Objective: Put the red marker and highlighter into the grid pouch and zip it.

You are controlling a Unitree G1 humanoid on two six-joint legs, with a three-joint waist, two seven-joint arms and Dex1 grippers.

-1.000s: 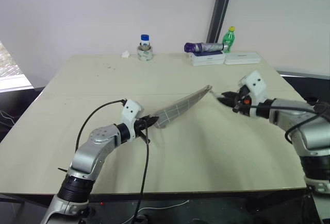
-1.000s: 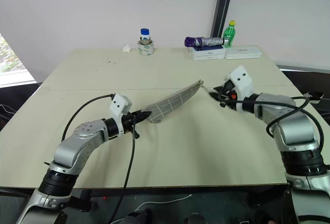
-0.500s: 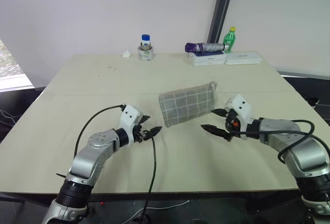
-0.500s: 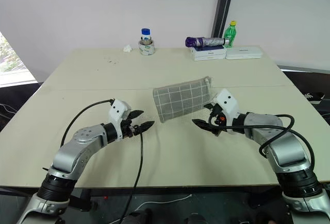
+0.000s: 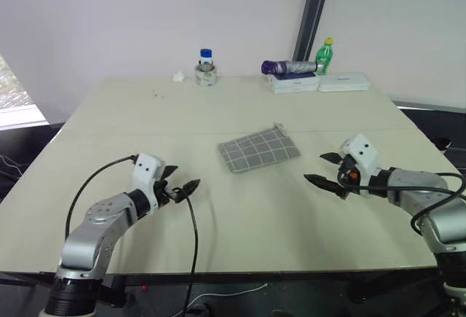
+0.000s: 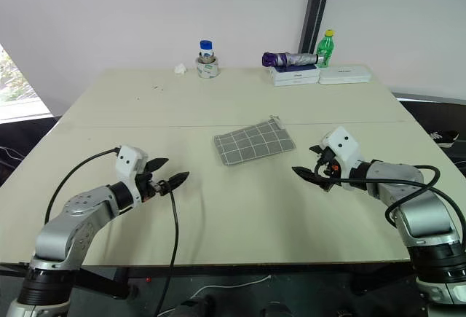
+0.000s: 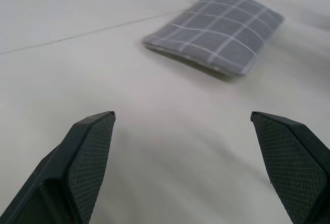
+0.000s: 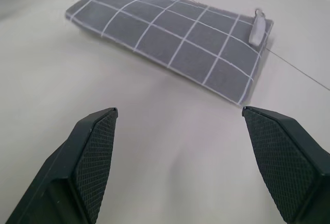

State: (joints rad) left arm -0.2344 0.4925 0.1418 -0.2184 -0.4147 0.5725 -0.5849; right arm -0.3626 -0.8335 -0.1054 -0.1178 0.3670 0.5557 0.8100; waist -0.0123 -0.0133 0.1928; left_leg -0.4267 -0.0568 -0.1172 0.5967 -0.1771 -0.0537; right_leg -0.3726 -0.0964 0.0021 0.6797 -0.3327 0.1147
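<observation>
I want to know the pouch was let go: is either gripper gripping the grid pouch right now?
No, the grid pouch lies flat on the table, apart from the open left gripper and open right gripper.

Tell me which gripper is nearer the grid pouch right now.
Right, narrowly. The right gripper hovers open just off the grid pouch on its zipper-pull side; the left gripper hangs open farther off, past the opposite end.

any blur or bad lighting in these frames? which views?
Left wrist view: grid pouch slightly soft, own fingertips sharp. Right wrist view: pouch crisp, grid lines and white pull clear. Head views: even light, faint shadows on the table, bright window patch at the left edge.
</observation>
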